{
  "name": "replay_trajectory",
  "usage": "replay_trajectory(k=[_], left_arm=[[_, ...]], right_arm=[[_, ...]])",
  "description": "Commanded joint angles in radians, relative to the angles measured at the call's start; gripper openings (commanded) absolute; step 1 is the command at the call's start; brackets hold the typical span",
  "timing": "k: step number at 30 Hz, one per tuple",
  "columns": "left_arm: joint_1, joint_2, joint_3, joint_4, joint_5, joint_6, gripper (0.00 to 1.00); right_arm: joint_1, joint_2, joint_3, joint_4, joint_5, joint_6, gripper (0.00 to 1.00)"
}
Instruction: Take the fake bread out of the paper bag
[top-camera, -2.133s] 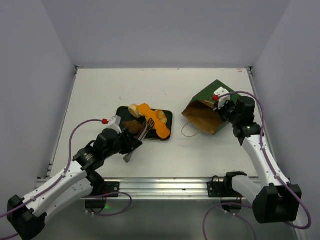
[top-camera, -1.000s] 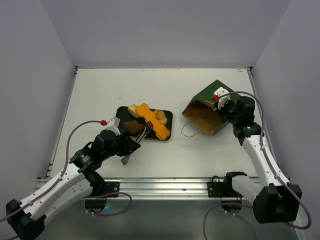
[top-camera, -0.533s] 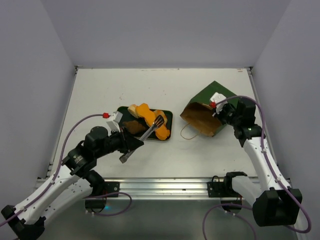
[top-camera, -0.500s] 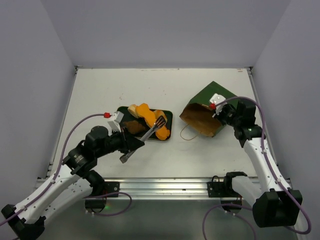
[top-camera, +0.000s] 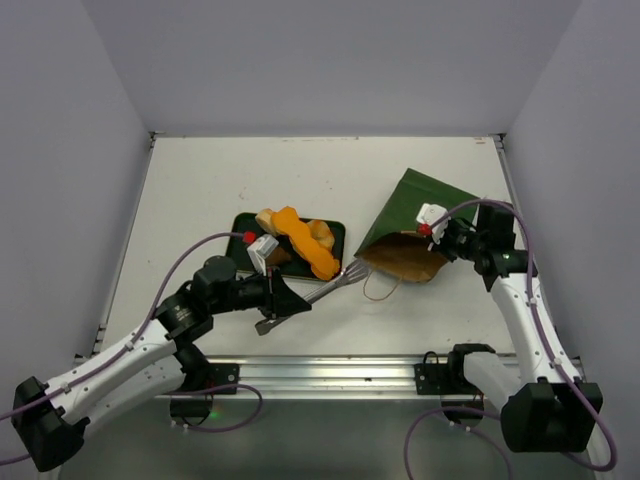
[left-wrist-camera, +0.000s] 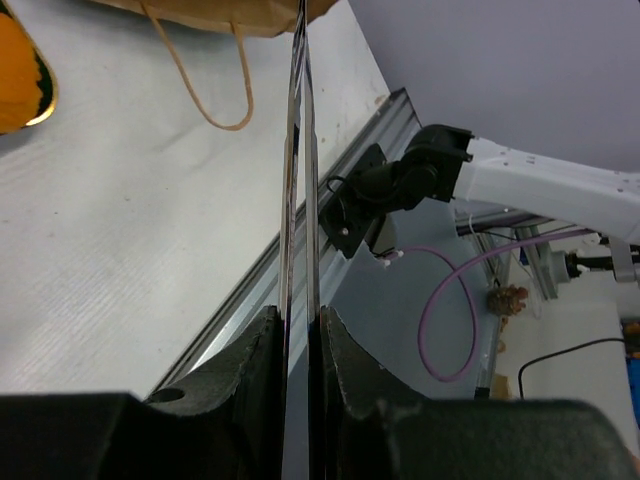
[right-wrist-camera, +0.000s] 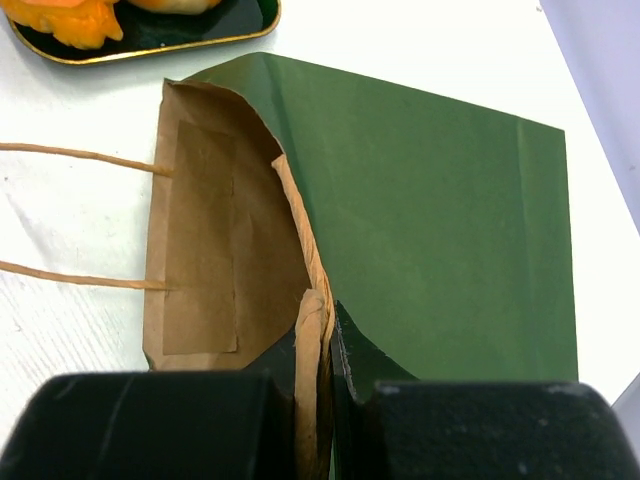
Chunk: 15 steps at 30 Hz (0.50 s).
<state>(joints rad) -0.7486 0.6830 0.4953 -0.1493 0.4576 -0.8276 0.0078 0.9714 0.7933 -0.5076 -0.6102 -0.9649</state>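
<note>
Top view looks down on the whole worktop (top-camera: 200, 180) from above 6 o'clock. Left wrist view hugs the left claw (left-wrist-camera: 300, 335), facing 3 o'clock; right wrist faces 9 o'clock. All share the paper bag (top-camera: 415, 205).

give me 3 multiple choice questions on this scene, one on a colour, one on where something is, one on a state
1. The outside of the bag is:
A white
B dark green
C red

2. The bread in view lies:
A on the tray
B on top of the bag
C under the bag

3. The right fingers are:
A open beside the bag
B open above the tray
C shut on the bag's rim

Answers:
1 B, green paper shows in both the top and right wrist views.
2 A, the pieces are piled on the tray.
3 C, the right wrist view shows the rim pinched between the fingers.
</note>
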Motion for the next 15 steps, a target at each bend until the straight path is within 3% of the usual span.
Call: replay_trajectory(k=[1,7,15], left_arm=[[-0.05,0.012,-0.04,0.189,0.047,-0.03,0.13],[-0.106,0.136,-0.107,0.393,0.003,-0.094,0.14],[-0.159,0.41,-0.022,0.599,-0.112,-0.117,0.16]], right_arm=[[-0.048,0.009,0.061,-0.051,-0.063,-0.031,0.0],[-0.081,0.026,0.081,-0.085,-0.123,-0.017,0.0],[-0.089,0.021,0.096,-0.068,-0.137,0.063,0.0]])
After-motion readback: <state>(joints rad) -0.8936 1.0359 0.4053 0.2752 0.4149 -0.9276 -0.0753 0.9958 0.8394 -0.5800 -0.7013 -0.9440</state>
